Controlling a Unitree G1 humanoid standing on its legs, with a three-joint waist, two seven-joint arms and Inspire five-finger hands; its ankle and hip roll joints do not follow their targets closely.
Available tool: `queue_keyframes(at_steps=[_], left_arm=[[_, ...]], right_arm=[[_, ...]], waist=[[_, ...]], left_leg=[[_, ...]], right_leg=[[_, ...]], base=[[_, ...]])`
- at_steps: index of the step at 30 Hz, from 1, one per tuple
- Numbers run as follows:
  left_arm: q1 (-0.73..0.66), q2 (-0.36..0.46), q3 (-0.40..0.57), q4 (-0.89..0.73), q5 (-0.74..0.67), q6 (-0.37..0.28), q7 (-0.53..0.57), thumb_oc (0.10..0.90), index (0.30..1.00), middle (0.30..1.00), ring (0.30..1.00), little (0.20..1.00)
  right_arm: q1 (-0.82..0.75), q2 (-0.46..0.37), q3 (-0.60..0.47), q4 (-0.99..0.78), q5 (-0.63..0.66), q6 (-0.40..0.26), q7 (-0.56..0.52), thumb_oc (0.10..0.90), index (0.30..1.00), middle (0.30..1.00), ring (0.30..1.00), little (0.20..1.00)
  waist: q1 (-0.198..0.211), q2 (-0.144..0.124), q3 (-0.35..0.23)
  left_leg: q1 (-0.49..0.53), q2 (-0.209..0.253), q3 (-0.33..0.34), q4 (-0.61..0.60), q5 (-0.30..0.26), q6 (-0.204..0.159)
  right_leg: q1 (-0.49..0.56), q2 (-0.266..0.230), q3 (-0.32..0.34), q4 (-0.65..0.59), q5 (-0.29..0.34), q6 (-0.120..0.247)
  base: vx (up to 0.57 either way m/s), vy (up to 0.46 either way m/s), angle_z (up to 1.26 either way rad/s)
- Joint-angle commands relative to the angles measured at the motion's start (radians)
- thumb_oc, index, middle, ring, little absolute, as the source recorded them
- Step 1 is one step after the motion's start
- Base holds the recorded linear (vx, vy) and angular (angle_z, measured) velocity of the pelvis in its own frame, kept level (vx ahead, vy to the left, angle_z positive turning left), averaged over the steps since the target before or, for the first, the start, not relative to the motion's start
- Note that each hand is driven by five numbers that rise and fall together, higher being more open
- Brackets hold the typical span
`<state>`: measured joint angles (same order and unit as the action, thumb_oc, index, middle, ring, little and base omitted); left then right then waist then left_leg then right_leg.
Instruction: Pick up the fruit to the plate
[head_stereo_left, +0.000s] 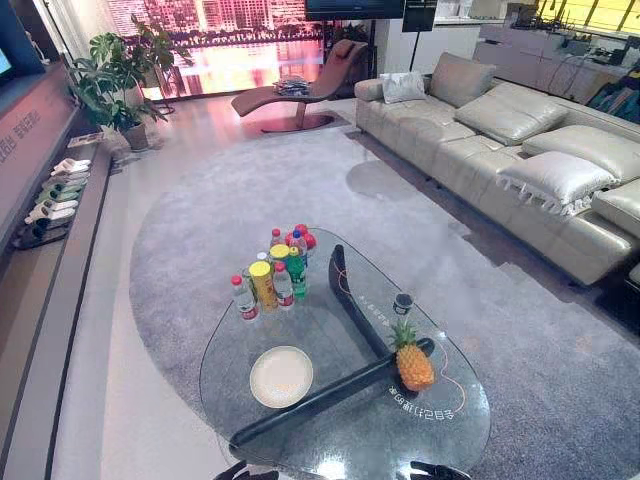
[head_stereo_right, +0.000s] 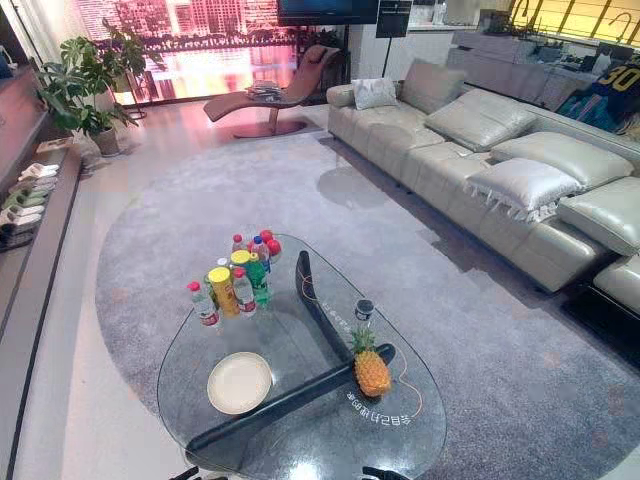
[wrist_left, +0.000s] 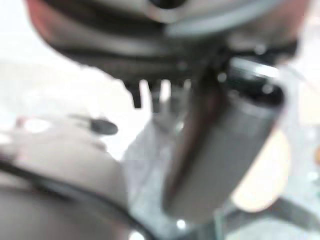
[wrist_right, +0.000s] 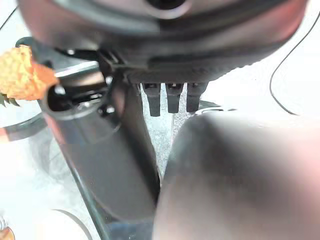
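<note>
Table: glass table on a grey rug, a black base showing through the top.
Fruit: the pineapple lies on its side, crown pointing away, at about 4 o'clock on the glass; nothing touches it; the right wrist view catches its orange skin past the thumb.
Plate: round pale plate at about 7 o'clock on the table, bare; the pineapple sits out at its 3 o'clock, well apart, with a dark arm of the base running between them.
Left hand: the left hand hangs at the near rim, around 7 o'clock; the view is blurred, but the fingers run in a straight short row, loose, with nothing in them.
Right hand: over at 5 o'clock on the rim, the right hand hangs the same way; fingers straight and slack, thumb standing apart, nothing held.
Bottles: a cluster of bottles crowds 11 o'clock on the glass; red caps, one yellow.
Cup: a small dark cup at 2 o'clock, just beyond the pineapple.
Room: pale sofa off at 2 o'clock; potted plant at 10 o'clock.
</note>
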<state>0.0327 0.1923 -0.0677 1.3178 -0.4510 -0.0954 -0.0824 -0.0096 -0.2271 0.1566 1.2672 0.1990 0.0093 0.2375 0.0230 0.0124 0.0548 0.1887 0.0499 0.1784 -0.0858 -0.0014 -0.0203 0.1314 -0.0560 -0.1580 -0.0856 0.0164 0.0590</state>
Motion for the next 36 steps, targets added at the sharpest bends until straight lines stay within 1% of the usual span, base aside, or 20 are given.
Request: queue_keyframes(at_steps=[1, 5, 11, 13, 17, 22, 25, 29, 33, 35, 36], left_arm=[[-0.095, 0.001, -0.002, 0.045, 0.024, -0.014, -0.007, 0.8, 0.9, 0.9, 0.9, 0.9], [-0.093, 0.002, 0.0, 0.051, 0.019, 0.004, -0.018, 0.8, 0.9, 0.9, 0.9, 0.9], [-0.096, 0.001, -0.005, 0.051, 0.019, -0.005, -0.015, 0.8, 0.9, 0.9, 0.9, 0.9], [-0.096, 0.001, -0.005, 0.052, 0.024, -0.01, -0.015, 0.8, 0.9, 0.9, 0.9, 0.9], [-0.092, -0.001, -0.003, 0.054, 0.031, -0.021, -0.004, 0.8, 0.9, 0.9, 0.9, 0.9], [-0.091, 0.0, -0.001, 0.053, 0.031, -0.021, 0.001, 0.8, 0.9, 0.9, 0.9, 0.9], [-0.088, 0.0, 0.001, 0.052, 0.033, -0.005, 0.004, 0.8, 0.9, 0.9, 0.9, 0.9], [-0.087, 0.007, 0.006, 0.055, 0.022, 0.001, 0.008, 0.8, 0.9, 0.9, 0.9, 0.9], [-0.082, 0.019, 0.007, 0.052, 0.02, -0.007, 0.009, 0.8, 0.9, 0.9, 0.9, 0.9], [-0.078, 0.029, 0.008, 0.045, 0.01, -0.01, 0.011, 0.8, 0.9, 0.9, 0.9, 0.9], [-0.073, 0.035, 0.01, 0.037, 0.007, -0.014, 0.018, 0.8, 0.9, 0.9, 0.9, 0.9]], right_arm=[[-0.053, 0.0, 0.001, 0.084, -0.02, -0.015, 0.019, 0.8, 0.9, 0.9, 0.9, 0.9], [-0.051, 0.0, -0.001, 0.087, -0.022, -0.019, 0.017, 0.8, 0.9, 0.9, 0.9, 0.9], [-0.052, 0.001, -0.001, 0.091, -0.003, -0.018, 0.013, 0.8, 0.9, 0.9, 0.9, 0.9], [-0.051, 0.001, -0.006, 0.09, 0.02, -0.013, 0.006, 0.8, 0.9, 0.9, 0.9, 0.9], [-0.049, 0.004, -0.017, 0.092, 0.021, -0.002, -0.005, 0.8, 0.9, 0.9, 0.9, 0.9], [-0.048, 0.002, -0.021, 0.105, -0.005, -0.01, -0.044, 0.8, 0.9, 0.9, 0.9, 0.9], [-0.049, 0.0, -0.034, 0.106, 0.031, -0.02, -0.098, 0.8, 0.9, 0.9, 0.9, 0.9], [-0.055, -0.013, -0.057, 0.095, 0.075, -0.025, -0.122, 0.8, 0.9, 0.9, 0.9, 0.9], [-0.058, -0.026, -0.084, 0.077, 0.115, -0.051, -0.16, 0.8, 0.9, 0.9, 0.9, 0.9], [-0.064, -0.039, -0.101, 0.06, 0.147, -0.08, -0.191, 0.8, 0.9, 0.9, 0.9, 0.9], [-0.066, -0.047, -0.115, 0.029, 0.169, -0.125, -0.23, 0.8, 0.9, 0.9, 0.9, 0.9]], waist=[[0.005, -0.048, 0.013], [0.003, -0.047, 0.012], [0.001, -0.047, 0.013], [0.0, -0.046, 0.015], [-0.003, -0.044, 0.015], [-0.004, -0.042, 0.019], [-0.004, -0.044, 0.028], [-0.006, -0.047, 0.039], [-0.006, -0.05, 0.053], [-0.005, -0.052, 0.065], [-0.003, -0.054, 0.074]], left_leg=[[-0.016, -0.034, -0.019, 0.031, -0.057, -0.03], [-0.014, -0.033, -0.018, 0.026, -0.056, -0.03], [-0.015, -0.033, -0.013, 0.026, -0.056, -0.031], [-0.015, -0.033, -0.014, 0.026, -0.056, -0.03], [-0.014, -0.033, -0.011, 0.021, -0.054, -0.029], [-0.017, -0.032, -0.006, 0.022, -0.052, -0.031], [-0.02, -0.03, -0.001, 0.029, -0.054, -0.029], [-0.034, -0.03, 0.003, 0.044, -0.056, -0.028], [-0.048, -0.027, 0.004, 0.055, -0.057, -0.025], [-0.06, -0.027, 0.0, 0.066, -0.059, -0.021], [-0.071, -0.027, -0.004, 0.079, -0.062, -0.018]], right_leg=[[0.026, -0.041, 0.005, 0.027, -0.016, 0.043], [0.026, -0.04, 0.005, 0.026, -0.015, 0.043], [0.024, -0.041, 0.006, 0.026, -0.015, 0.044], [0.023, -0.041, 0.007, 0.027, -0.015, 0.044], [0.022, -0.04, 0.01, 0.026, -0.014, 0.044], [0.017, -0.041, 0.009, 0.03, -0.014, 0.045], [0.01, -0.042, 0.007, 0.035, -0.013, 0.045], [-0.005, -0.039, 0.015, 0.043, -0.013, 0.044], [-0.023, -0.036, 0.021, 0.063, -0.019, 0.044], [-0.038, -0.032, 0.027, 0.085, -0.027, 0.042], [-0.051, -0.031, 0.029, 0.101, -0.032, 0.041]], base=[[0.12, 0.05, -0.75], [0.0, 0.0, 0.0], [0.0, 0.0, 0.0], [0.0, 0.0, 0.0], [0.0, 0.0, 0.0], [0.0, 0.0, 0.0], [0.03, -0.012, 0.0], [0.01, -0.005, 0.0], [0.0, -0.008, 0.0], [0.02, -0.038, -0.01], [0.02, -0.035, -0.01]])
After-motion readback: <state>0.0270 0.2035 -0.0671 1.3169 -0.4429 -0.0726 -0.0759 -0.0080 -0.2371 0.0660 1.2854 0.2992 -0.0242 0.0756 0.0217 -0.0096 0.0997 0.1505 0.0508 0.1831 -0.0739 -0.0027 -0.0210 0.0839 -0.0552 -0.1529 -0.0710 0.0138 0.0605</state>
